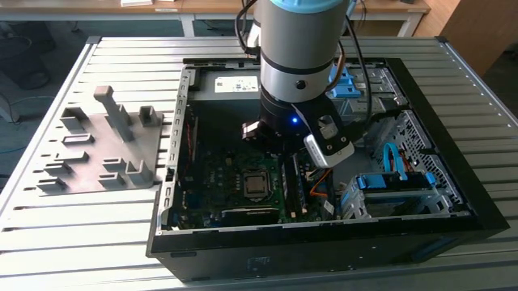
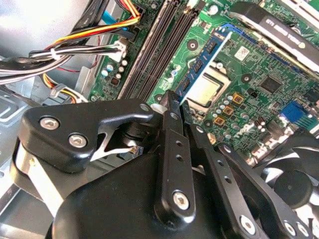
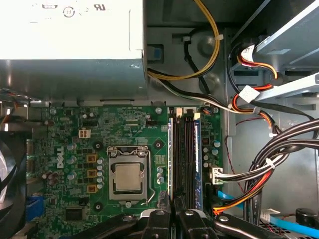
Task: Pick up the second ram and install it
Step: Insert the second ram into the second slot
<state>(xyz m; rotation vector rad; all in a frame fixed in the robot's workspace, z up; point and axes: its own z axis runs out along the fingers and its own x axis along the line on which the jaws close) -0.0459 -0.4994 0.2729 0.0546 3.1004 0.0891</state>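
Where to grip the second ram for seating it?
The second ram is a thin board on edge: pinch its two flat faces near the upper long edge, coming from above. Only the faces give pad area, and the contact edge must stay free for the slots. The gripper seems to hold it so.

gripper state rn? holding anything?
Gripper: closed, holding the second ram.
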